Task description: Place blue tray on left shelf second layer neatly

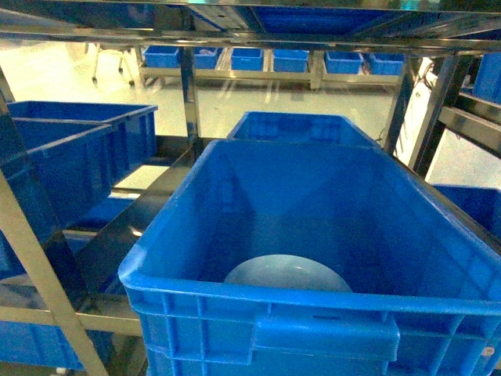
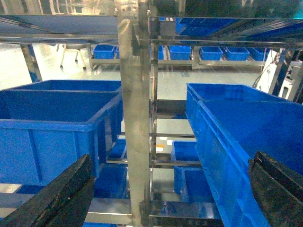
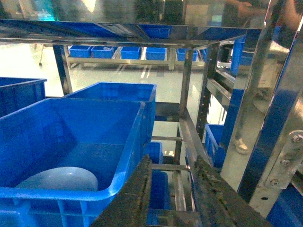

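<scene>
The pale blue tray [image 1: 286, 276] lies at the bottom of a deep blue crate [image 1: 313, 235], at its near end; only part of its dome shows over the crate's rim. In the right wrist view the tray [image 3: 59, 178] sits low in that crate [image 3: 71, 137]. My right gripper [image 3: 173, 191] hangs outside the crate's right wall, open, with nothing between its fingers. My left gripper [image 2: 165, 201] is wide open and empty, facing a steel upright [image 2: 135, 118] of the shelf. The left shelf [image 1: 145, 207] shows its shiny rails and a steel deck. Neither gripper appears in the head view.
Other blue crates stand on the left shelf [image 1: 74, 160] and behind the near crate [image 1: 301, 127]. In the left wrist view one crate [image 2: 57, 127] is on the left and another [image 2: 236, 142] on the right of the upright. A steel rail [image 1: 250, 35] runs overhead. More crates sit on far racks [image 1: 274, 59].
</scene>
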{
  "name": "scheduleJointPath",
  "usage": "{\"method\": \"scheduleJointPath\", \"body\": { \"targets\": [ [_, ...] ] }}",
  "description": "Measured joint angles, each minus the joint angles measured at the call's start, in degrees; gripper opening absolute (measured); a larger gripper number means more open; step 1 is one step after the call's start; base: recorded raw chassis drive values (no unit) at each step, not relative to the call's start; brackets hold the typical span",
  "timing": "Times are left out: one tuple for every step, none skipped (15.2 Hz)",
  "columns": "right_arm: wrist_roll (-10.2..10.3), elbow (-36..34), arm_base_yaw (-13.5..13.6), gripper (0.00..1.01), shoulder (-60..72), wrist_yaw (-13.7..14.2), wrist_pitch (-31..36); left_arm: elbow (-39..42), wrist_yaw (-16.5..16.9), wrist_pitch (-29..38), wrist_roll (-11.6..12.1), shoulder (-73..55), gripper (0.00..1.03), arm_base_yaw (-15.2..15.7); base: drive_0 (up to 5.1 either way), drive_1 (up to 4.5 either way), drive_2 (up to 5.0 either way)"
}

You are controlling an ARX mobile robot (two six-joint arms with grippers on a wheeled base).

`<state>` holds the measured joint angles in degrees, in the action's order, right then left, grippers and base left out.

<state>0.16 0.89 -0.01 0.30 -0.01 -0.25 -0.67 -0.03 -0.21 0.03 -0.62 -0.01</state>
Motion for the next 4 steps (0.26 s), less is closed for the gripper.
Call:
{"method": "scheduleJointPath", "body": {
  "targets": [
    [0.0,0.0,0.0,0.37,0.0,0.0,0.0,0.0,0.0,0.0,0.0,0.0,0.98,0.0,0.0,0.0,0.0],
    [0.0,0.0,0.0,0.46,0.0,0.0,0.0,0.0,0.0,0.0,0.0,0.0,0.98,0.0,1.0,1.03,1.0],
    [0.0,0.0,0.0,0.55,0.0,0.0,0.0,0.0,0.0,0.0,0.0,0.0,0.98,0.0,1.5,1.48,1.5],
    [0.0,0.0,0.0,0.66,0.0,0.0,0.0,0.0,0.0,0.0,0.0,0.0,0.98,0.0,1.8,1.79,1.8]
  ]
}}
